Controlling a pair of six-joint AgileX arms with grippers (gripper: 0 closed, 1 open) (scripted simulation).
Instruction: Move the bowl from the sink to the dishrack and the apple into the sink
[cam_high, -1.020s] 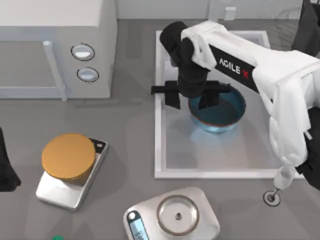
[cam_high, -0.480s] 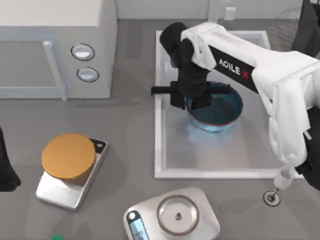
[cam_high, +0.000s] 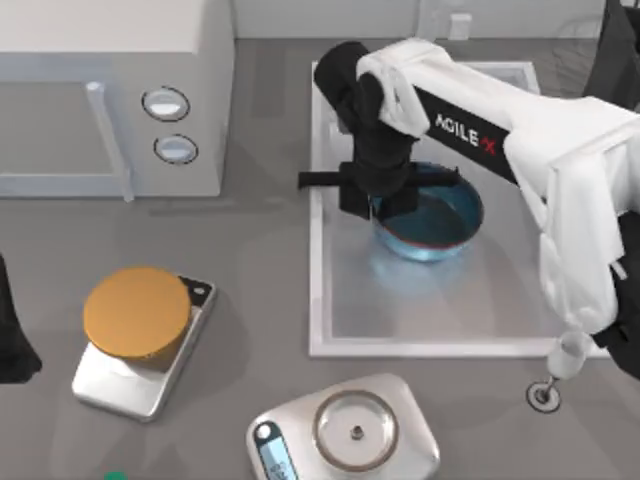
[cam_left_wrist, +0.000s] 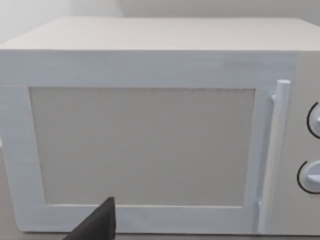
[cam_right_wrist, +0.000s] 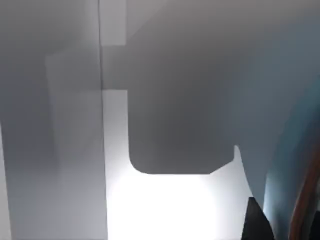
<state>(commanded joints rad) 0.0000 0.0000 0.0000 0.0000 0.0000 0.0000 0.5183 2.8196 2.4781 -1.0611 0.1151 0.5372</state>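
The blue bowl (cam_high: 440, 218) with a dark inside and a reddish rim sits in the white sink (cam_high: 318, 300). My right gripper (cam_high: 380, 205) hangs over the bowl's left rim, shut on it, with its black fingers close together. In the right wrist view the bowl's blue wall and brown rim (cam_right_wrist: 306, 195) rise beside one dark fingertip (cam_right_wrist: 257, 224) over the pale basin floor. My left arm (cam_high: 10, 335) is parked at the table's left edge. The apple and the dishrack are out of view.
A white microwave (cam_high: 110, 90) with two knobs stands at the back left and faces the left wrist camera (cam_left_wrist: 150, 145). An orange disc (cam_high: 136, 312) lies on a silver scale at the front left. A second scale with a glass dish (cam_high: 354, 428) sits below the sink.
The right gripper's fingers have drawn together onto the bowl's left rim. The bowl has shifted a little to the left and back with them.
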